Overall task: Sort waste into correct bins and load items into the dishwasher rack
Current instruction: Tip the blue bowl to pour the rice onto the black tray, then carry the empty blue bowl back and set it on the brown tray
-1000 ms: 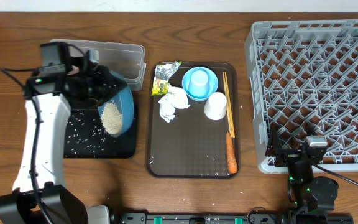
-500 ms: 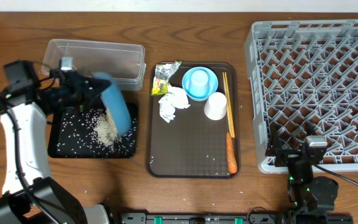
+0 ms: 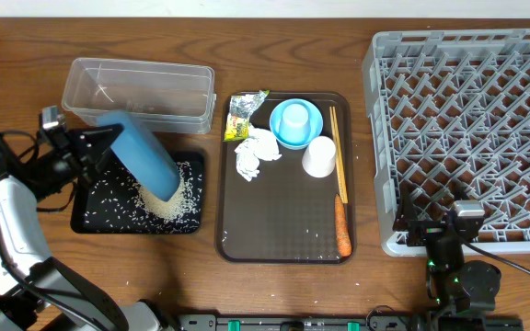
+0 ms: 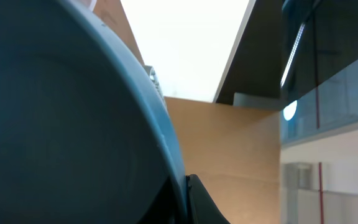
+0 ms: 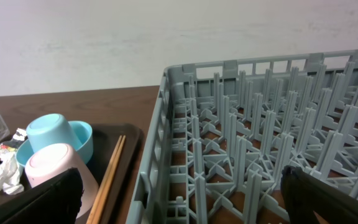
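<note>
**Left gripper clamps the tilted plate over the black tray; right gripper stands wide at the rack**

Your left gripper (image 3: 95, 147) is pressed together on the rim of the large blue plate (image 3: 145, 158). In the left wrist view the plate's blue surface fills the left part of the frame, with both dark fingertips (image 4: 197, 199) showing at its edge. The plate is tipped steeply, its high side at the gripper and its low rim down at a heap of loose white rice (image 3: 164, 199). That heap lies on the shallow black tray (image 3: 90, 219), and more grains are scattered over the tray floor. The clear tub (image 3: 141, 92) sits just behind the black tray.

Your right gripper (image 5: 182, 186) has its jaws spread wide and holds nothing. It sits low at the near edge of the grey dishwasher rack (image 3: 472, 129), which stands at the right end of the table (image 3: 274, 294).

Between the two lies the brown serving tray (image 3: 283, 241). On it you have:
- the yellow-green wrapper (image 3: 244, 112) at the back left corner
- the crumpled white tissue (image 3: 256, 152) just in front of the wrapper
- the light-blue cup (image 3: 293, 118), upside down inside the small light-blue bowl (image 3: 313, 131)
- the white cup (image 3: 319, 156), also upside down, just beside the bowl
- the wooden chopsticks (image 3: 338, 152), running front to back along the right side
- the orange carrot (image 3: 342, 225), near the front right corner, in front of the chopsticks
</note>
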`<state>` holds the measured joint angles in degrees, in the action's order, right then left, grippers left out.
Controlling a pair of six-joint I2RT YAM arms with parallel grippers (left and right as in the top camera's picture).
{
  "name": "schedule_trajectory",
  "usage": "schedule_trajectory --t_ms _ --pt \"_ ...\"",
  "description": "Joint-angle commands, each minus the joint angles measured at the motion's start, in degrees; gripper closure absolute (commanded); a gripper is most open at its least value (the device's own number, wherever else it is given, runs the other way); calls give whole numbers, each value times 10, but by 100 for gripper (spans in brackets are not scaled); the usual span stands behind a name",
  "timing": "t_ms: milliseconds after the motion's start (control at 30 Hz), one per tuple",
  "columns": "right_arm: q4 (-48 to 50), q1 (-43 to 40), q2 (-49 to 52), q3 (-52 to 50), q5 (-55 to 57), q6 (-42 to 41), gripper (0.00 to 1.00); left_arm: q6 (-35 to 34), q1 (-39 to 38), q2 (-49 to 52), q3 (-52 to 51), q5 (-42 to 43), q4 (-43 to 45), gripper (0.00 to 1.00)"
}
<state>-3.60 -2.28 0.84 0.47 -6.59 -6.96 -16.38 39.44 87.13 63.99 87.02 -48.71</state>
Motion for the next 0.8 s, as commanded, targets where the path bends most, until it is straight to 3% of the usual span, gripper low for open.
schedule_trajectory --t_ms 0,267,367,433,533,633,767 --pt "-1 -7 -4 -1 2 2 1 24 19 -3 -3 31 -5 94" --pt "-1 -7 -4 -1 2 2 1 31 45 -6 -3 31 -77 94" --pt "-1 -7 -4 -1 2 2 1 22 51 -5 -3 31 -20 94" --pt "-1 -7 -4 -1 2 2 1 -3 53 -5 -3 31 -58 94" --pt "-1 -7 -4 -1 2 2 1 13 53 -7 -3 23 -22 94" --pt "-1 -7 -4 -1 2 2 1 27 53 -14 -3 31 -80 94" --pt "-1 -7 -4 -1 2 2 1 50 52 -38 -3 -3 -59 94"
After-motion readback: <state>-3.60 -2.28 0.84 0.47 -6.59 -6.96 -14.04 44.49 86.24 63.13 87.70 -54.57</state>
